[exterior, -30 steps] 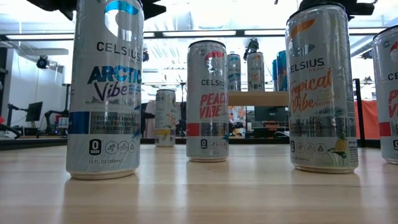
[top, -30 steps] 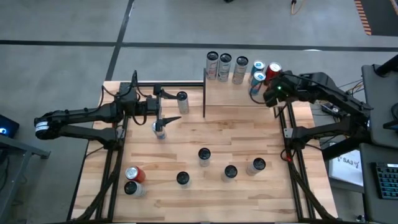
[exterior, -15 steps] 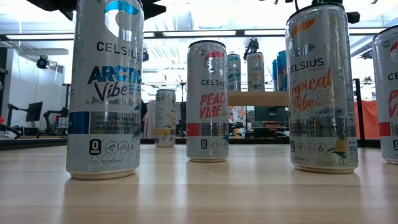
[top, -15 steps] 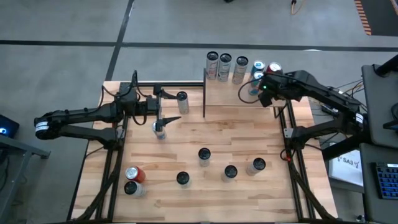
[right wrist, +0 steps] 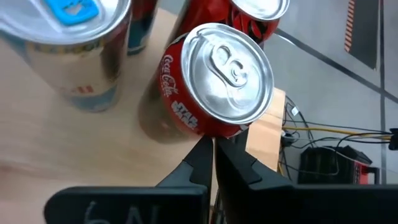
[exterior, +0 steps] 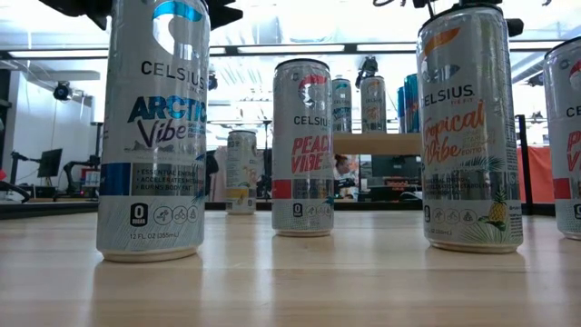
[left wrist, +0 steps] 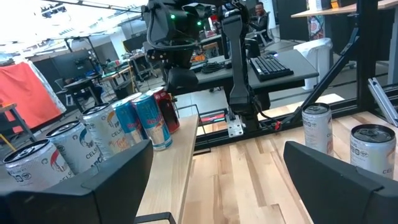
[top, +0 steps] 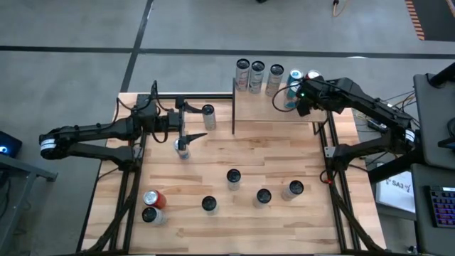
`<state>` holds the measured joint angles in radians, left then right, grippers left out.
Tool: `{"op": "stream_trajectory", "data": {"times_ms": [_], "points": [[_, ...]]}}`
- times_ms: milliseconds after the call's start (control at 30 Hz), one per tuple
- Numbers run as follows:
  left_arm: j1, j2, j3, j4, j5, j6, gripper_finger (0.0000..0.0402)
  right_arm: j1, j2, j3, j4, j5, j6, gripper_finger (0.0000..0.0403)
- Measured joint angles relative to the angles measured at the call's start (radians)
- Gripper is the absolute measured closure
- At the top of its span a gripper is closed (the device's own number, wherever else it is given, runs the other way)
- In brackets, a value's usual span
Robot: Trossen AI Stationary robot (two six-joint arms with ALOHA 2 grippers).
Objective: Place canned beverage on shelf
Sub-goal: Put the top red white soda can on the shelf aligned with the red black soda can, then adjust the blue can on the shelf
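Note:
The shelf (top: 263, 107) is a small light-wood board at the table's far edge. Several cans stand along it, among them a red Coca-Cola can (right wrist: 217, 81) near its right corner. My right gripper (right wrist: 214, 148) is shut and slants down over that end of the shelf (top: 299, 99), its tips right at the red can. My left gripper (left wrist: 217, 186) is open and level above the table's left half (top: 195, 121), pointing toward the shelf with nothing between its fingers. My right gripper's shut fingertips (right wrist: 204, 149) stand at the red can's side wall (right wrist: 208, 129), just under its top rim, slanting down from above. I cannot tell whether they touch it. The can stands upright on the shelf board (right wrist: 74, 137).
Beside the red can stand a blue can with a blue tab (right wrist: 68, 37) and another red can (right wrist: 255, 12). Loose cans stand on the table: an Arctic Vibe can (exterior: 154, 127), a Peach Vibe can (exterior: 302, 145) and a Tropical Vibe can (exterior: 467, 127). Two more (top: 153, 206) stand near left.
My right gripper has moved a little toward the table's far edge and downward over the shelf's right end, tipping more steeply down. It has stayed shut.

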<state>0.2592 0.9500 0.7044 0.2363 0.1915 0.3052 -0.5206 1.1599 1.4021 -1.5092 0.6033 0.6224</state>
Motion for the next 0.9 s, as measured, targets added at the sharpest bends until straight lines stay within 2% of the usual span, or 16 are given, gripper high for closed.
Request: {"op": "stream_trajectory", "data": {"times_ms": [400, 533, 700, 900], "points": [[0.0, 0.002, 0.0, 0.001, 0.0, 0.0, 0.0055, -0.039, -0.001, 0.0, 0.035, -0.005, -0.012, 0.0394], [0.0, 0.002, 0.0, 0.0, 0.0, 0.0, 0.0055, -0.038, -0.006, 0.011, 0.03, -0.036, -0.005, 0.0394], [0.0, 0.003, 0.0, 0.001, 0.0, 0.0, 0.0055, -0.018, -0.015, 0.065, 0.031, -0.084, 0.02, 0.0394], [0.0, 0.019, 0.0, 0.002, 0.0, 0.0, 0.0055, 0.033, -0.021, 0.126, 0.035, -0.087, 0.033, 0.0394]]}}
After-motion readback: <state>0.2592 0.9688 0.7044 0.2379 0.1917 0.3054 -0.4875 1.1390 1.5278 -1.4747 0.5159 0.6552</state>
